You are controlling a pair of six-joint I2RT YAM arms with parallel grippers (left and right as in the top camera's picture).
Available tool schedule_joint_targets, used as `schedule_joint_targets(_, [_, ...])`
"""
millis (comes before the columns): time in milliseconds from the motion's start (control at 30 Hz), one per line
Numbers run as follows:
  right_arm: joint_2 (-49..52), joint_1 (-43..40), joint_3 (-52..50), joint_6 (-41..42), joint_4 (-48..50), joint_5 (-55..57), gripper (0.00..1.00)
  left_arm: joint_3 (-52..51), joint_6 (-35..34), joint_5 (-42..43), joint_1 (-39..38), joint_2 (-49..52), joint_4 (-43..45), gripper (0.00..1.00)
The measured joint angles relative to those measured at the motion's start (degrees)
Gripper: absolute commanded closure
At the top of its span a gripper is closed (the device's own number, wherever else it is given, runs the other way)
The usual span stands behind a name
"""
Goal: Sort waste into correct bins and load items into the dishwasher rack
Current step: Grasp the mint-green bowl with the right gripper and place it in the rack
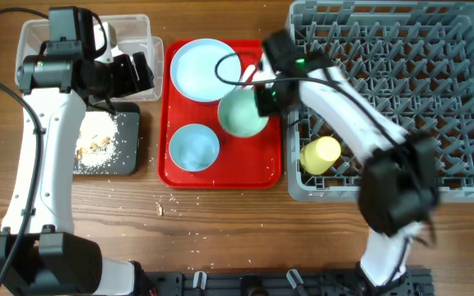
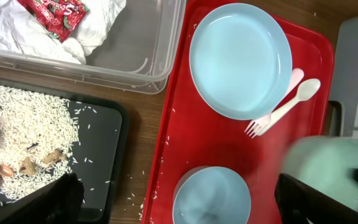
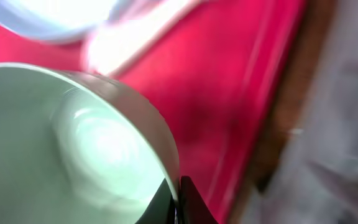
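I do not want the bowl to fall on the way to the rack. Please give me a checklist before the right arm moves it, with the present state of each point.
1. Right gripper shut on the rim of the held bowl: ok.
2. Grip firm enough: cannot tell; it is a thin pinch on the rim, and the picture is blurred.
3. Held bowl empty: ok.
4. Free room in the dishwasher rack: ok, only the yellow cup lies in its near left corner.
5. Left gripper out of the way: ok, open, by the clear tub.
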Motion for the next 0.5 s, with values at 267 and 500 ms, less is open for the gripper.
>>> schedule_joint_targets(267, [-19.3,-2.1,2.8,4.1,10.6,44.6,0.96,0.0,0.0,0.0,0.0,0.0,0.0,0.0])
schedule_joint_targets(500, [-4.8,-6.1,2.6,-15.0,38.4,60.5,0.96,0.0,0.0,-0.1,0.0,0.0,-0.2,0.0])
